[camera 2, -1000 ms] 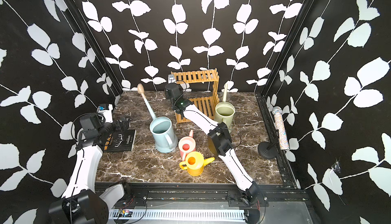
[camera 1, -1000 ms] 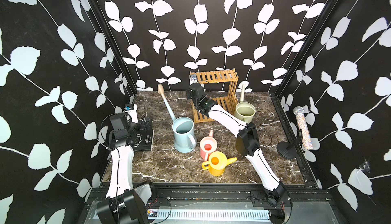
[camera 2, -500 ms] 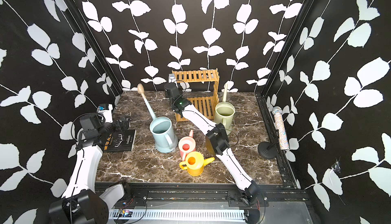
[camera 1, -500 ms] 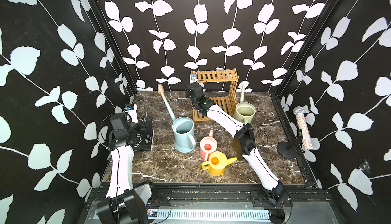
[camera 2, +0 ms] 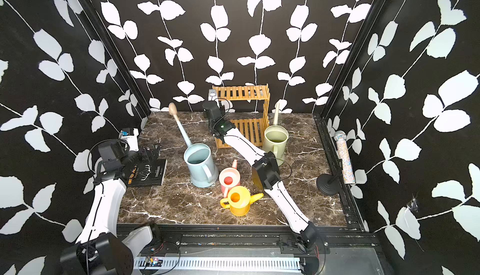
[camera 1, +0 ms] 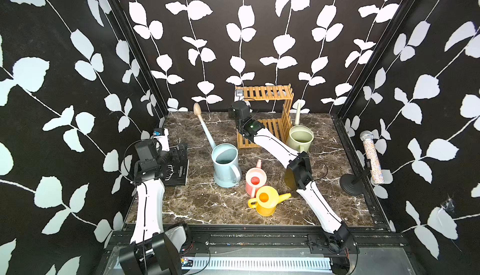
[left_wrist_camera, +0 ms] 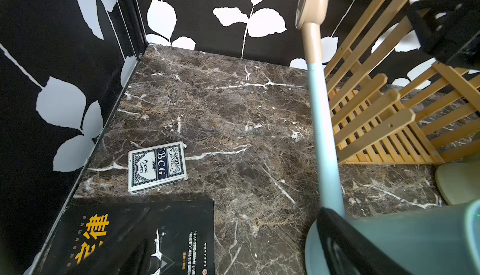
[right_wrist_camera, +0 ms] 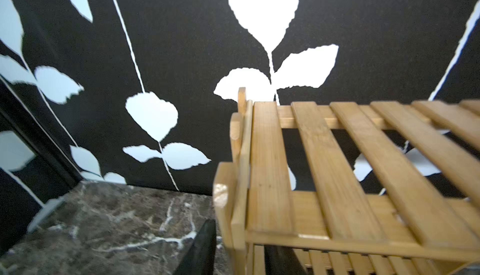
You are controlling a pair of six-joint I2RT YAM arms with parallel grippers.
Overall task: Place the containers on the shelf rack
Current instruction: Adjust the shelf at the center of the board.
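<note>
The wooden shelf rack (camera 1: pixel 262 93) (camera 2: pixel 240 93) stands at the back wall with nothing on its tiers. My right gripper (camera 1: pixel 240 105) (right_wrist_camera: pixel 239 240) is at its left front post, near the upper tier, jaws open on either side of the post. In both top views the pale blue can (camera 1: pixel 224 166) stands mid-table, the sage green can (camera 1: pixel 300 138) right of the rack, and the pink can (camera 1: pixel 254 181) and yellow can (camera 1: pixel 265 201) nearer the front. My left gripper (camera 1: pixel 180 149) (left_wrist_camera: pixel 233 260) hangs open and empty over the left side.
A black book (camera 1: pixel 176 172) (left_wrist_camera: pixel 130 234) lies under the left gripper, with a deck of playing cards (left_wrist_camera: pixel 157 166) beyond it. A glittery microphone (camera 1: pixel 371 157) on a black stand leans at the right edge. Patterned walls close in three sides.
My right gripper's jaws have parted from the rack's post, and that arm's elbow has shifted slightly left. The left arm and the cans have not moved.
</note>
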